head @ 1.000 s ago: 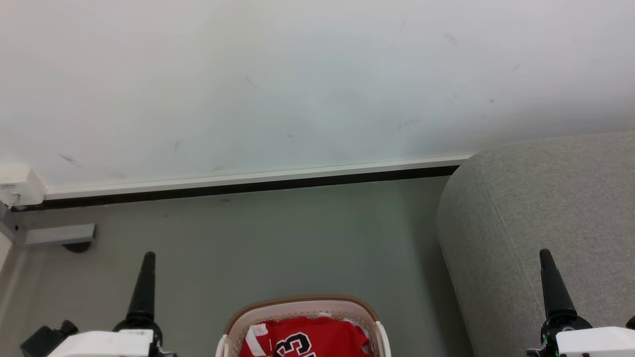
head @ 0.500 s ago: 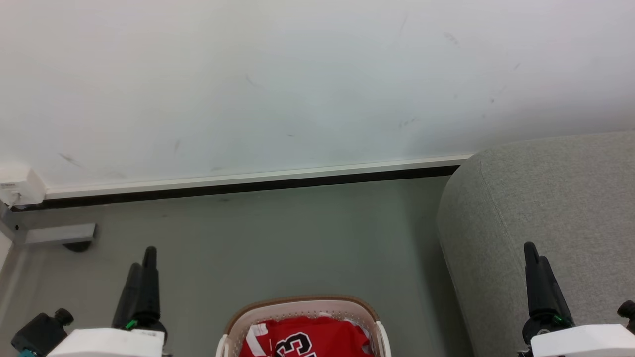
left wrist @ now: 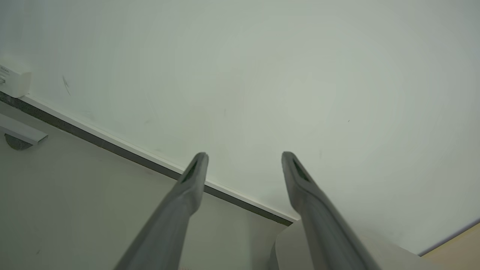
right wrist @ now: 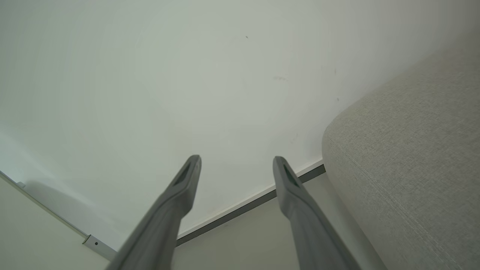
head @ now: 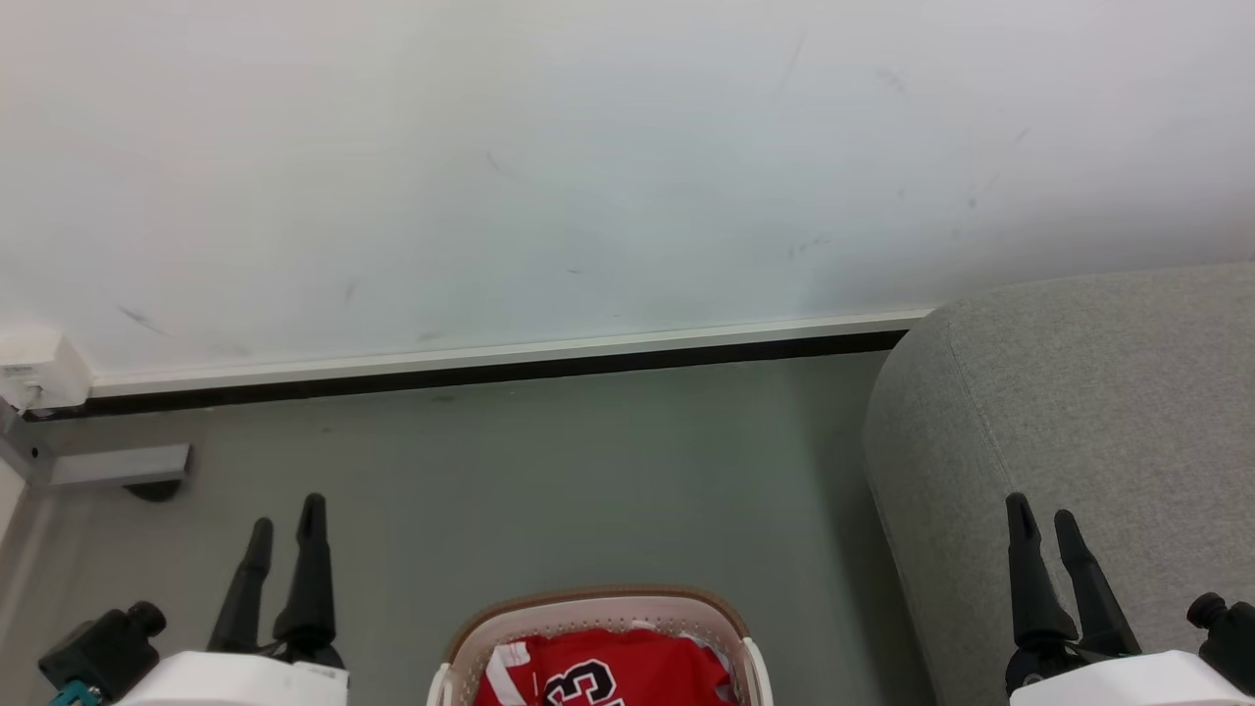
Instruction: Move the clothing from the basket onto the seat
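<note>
A red jersey [head: 608, 672] with black white-edged numerals lies in the cream basket [head: 598, 610] with a tan rim, at the bottom centre of the head view. The grey sofa [head: 1088, 412] fills the right side and appears beside my right fingers as the sofa [right wrist: 408, 157]. My left gripper [head: 286, 520] stands open over bare floor, left of the basket; its fingers spread as the left gripper [left wrist: 243, 154]. My right gripper [head: 1041, 512] is open in front of the sofa, also seen as the right gripper [right wrist: 236, 158]. Both hold nothing.
A white wall [head: 588, 167] with a dark baseboard [head: 490, 371] runs behind. A grey metal bracket [head: 108, 463] and a white box [head: 34, 373] sit at the far left. Grey floor [head: 569, 471] lies between wall, basket and sofa.
Both wrists have rolled, so each gripper now shows two spread fingers instead of one edge-on finger. The right gripper has shifted a little left. Basket and jersey stay put.
</note>
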Available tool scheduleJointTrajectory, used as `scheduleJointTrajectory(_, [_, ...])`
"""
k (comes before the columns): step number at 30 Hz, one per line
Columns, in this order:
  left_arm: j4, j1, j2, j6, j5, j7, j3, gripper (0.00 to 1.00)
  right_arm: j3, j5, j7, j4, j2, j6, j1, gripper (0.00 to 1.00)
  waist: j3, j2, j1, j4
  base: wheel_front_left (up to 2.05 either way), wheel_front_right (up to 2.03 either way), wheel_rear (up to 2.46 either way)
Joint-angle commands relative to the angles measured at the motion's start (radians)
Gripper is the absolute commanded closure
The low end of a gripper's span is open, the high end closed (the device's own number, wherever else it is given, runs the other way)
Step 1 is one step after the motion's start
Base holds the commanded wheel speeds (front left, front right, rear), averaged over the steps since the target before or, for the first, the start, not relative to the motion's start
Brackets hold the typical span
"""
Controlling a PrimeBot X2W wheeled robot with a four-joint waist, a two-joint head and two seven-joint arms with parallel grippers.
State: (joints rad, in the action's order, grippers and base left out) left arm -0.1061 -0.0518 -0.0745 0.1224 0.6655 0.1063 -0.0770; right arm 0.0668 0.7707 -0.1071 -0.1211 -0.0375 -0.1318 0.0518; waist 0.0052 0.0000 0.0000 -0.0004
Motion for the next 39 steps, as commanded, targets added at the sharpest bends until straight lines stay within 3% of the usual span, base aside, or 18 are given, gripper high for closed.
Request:
scheduleJointTrajectory(1, [0.01,0.0,-0.011,-0.002,-0.036,0.011,0.001,0.0,0.005,-0.034,-0.01,0.008,-0.012,0.001,0.0,0.0,0.0,0.0,0.0,-0.001,0.0,0.0,0.0])
scheduleJointTrajectory(19, [0.01,0.009,-0.021,0.002,-0.227,0.059,0.01,0.0,0.039,-0.253,-0.059,-0.022,-0.014,0.001,0.001,0.0,-0.002,0.0,0.0,-0.003,0.0,0.0,0.0])
scheduleJointTrajectory(39, [0.003,0.022,-0.021,0.007,-0.406,0.105,0.011,0.0,0.077,-0.406,-0.104,-0.05,-0.015,0.002,0.005,0.0,-0.002,0.0,0.0,-0.002,0.0,0.0,0.0])
